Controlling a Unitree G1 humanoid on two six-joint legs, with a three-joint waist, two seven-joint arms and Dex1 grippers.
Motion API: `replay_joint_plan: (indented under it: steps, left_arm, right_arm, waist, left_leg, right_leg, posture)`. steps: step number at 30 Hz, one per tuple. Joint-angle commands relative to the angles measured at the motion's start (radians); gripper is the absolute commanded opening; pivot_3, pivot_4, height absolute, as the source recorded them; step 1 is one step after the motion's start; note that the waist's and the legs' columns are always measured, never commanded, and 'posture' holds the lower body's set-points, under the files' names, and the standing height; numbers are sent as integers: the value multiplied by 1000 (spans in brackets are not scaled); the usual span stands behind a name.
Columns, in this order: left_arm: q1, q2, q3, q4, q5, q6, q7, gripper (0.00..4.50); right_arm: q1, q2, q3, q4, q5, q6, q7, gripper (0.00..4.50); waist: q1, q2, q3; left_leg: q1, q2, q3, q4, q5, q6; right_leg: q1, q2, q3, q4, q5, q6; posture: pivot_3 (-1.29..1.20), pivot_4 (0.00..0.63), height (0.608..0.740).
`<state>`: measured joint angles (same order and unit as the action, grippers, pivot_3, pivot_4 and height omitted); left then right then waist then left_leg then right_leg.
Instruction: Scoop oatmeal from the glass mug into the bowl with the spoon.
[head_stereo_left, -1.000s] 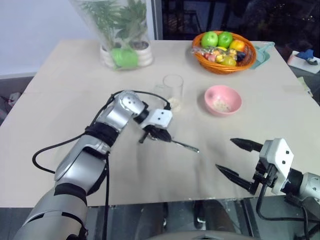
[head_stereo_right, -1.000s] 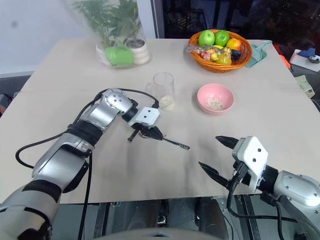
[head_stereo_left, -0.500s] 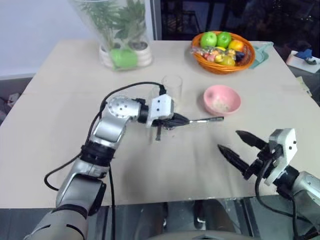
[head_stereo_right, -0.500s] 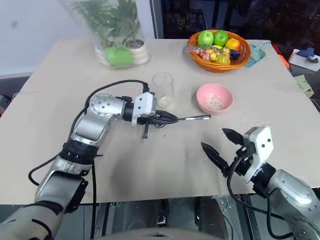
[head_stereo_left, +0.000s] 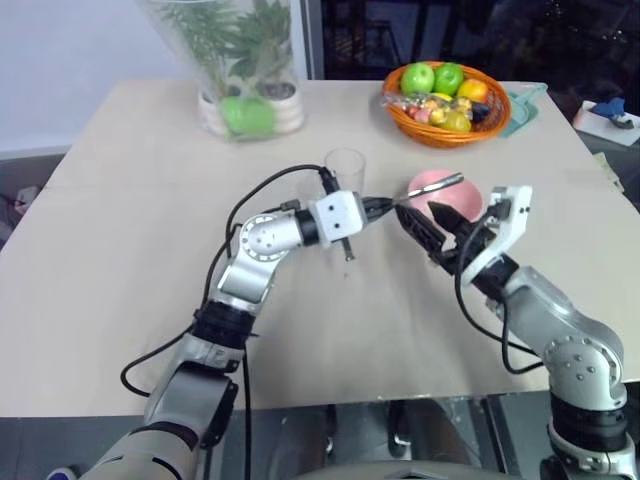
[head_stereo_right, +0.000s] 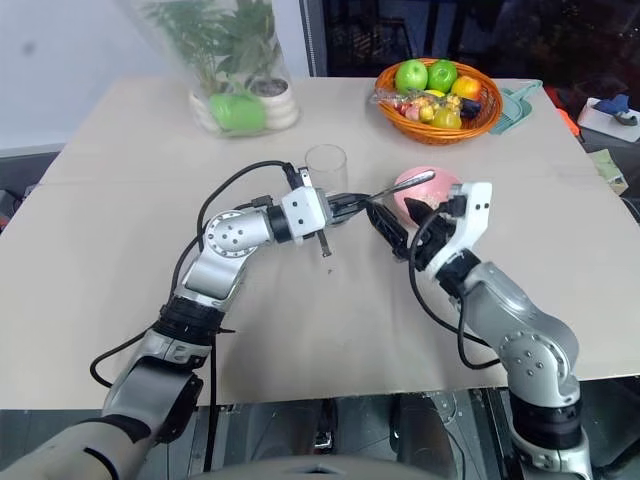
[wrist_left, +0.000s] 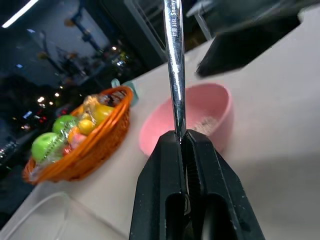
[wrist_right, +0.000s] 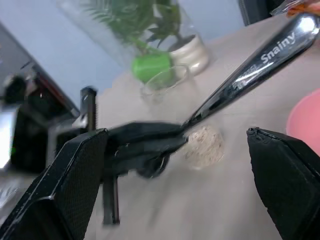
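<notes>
Silver spoon (head_stereo_left: 432, 187) (raised) over pink bowl (head_stereo_left: 469, 203)

Silver-grey jointed arms, black cables looped alongside, white wrist housings, tapered black fingers (head_stereo_left: 428, 228).

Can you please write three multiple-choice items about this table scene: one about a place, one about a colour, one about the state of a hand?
1. Where does the orange basket of fruit stand?
A. behind the pink bowl, further from the robot
B. between the robot and the bowl
C. beside the plant vase, touching it

2. What colour is the bowl?
A. white
B. pink
C. blue

3. How is the left hand?
A. wide open and empty
B. shut on the spoon
C. shut on the glass mug

Answers:
1 A, the basket sits at the table's far edge, beyond the bowl.
2 B, the left wrist view shows it pink.
3 B, the two black fingers pinch the silver handle, while the right hand stands open close by.
</notes>
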<state>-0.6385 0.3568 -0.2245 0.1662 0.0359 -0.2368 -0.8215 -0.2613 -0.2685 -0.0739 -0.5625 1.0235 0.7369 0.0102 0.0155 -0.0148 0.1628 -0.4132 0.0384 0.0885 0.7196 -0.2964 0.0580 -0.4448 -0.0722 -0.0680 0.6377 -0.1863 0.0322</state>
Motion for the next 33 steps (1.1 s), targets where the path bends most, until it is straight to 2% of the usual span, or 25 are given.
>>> replay_joint_plan:
  steps: [1, 11, 14, 15, 16, 19, 32, 33]
  left_arm:
    - [6, 2, 22, -61, -21, -15, 22, 90]
    - [22, 25, 27, -88, -51, -2, 8, 90]
    - [28, 32, 29, -97, -71, 2, -5, 0]
    - [32, 34, 30, -104, -82, 4, -13, 0]
    - [35, 35, 31, -110, -90, 7, -18, 0]
    - [43, 36, 32, -125, -111, 11, -33, 0]
    - [50, 45, 38, -132, -146, 31, -56, 0]
    - [50, 46, 39, -131, -146, 31, -57, 0]
  right_arm:
    - [-40, 0, -24, 0, 3, -15, 4, 4500]
    - [-77, -36, -46, 32, 17, 4, 48, 4500]
    - [-95, -42, -63, 52, 25, -2, 50, 3675]
    - [-100, -44, -68, 56, 30, -3, 53, 3185]
    - [-104, -45, -70, 59, 36, -2, 56, 2881]
    - [-110, -54, -66, 62, 40, 7, 75, 1455]
    - [-124, -60, -77, 70, 55, 23, 115, 1455]
    - [-123, -63, -79, 71, 58, 25, 117, 919]
  waist:
    - [-1, 0, 0]
    - [-2, 0, 0]
    - [-2, 0, 0]
    - [-2, 0, 0]
    - [-2, 0, 0]
    - [-2, 0, 0]
    - [-2, 0, 0]
    - [-2, 0, 0]
  left_leg:
    - [0, 0, 0, 0, 0, 0]
    - [0, 1, 0, 0, 0, 0]
    - [0, 1, 0, 0, 0, 0]
    - [0, 1, 0, 0, 0, 0]
    - [0, 1, 1, 0, 0, 0]
    - [0, 1, 0, 0, 0, 0]
    - [0, 1, 0, 0, 0, 0]
    - [0, 1, 0, 0, 0, 0]
  right_leg:
    - [0, 0, 0, 0, 0, 0]
    - [-1, 0, 0, 1, 0, 0]
    - [-1, 0, 0, 1, 0, 0]
    - [-1, 0, 0, 1, 0, 0]
    - [-1, 0, 0, 1, 0, 0]
    - [-1, 0, 0, 1, 0, 0]
    - [-1, 0, 0, 1, 0, 0]
    - [-1, 0, 0, 1, 0, 0]
  posture:
    - [0, 150, 740]
    - [0, 150, 740]
    - [0, 150, 740]
    - [0, 150, 740]
    - [0, 150, 740]
    - [0, 150, 740]
    - [0, 150, 740]
    - [0, 150, 740]
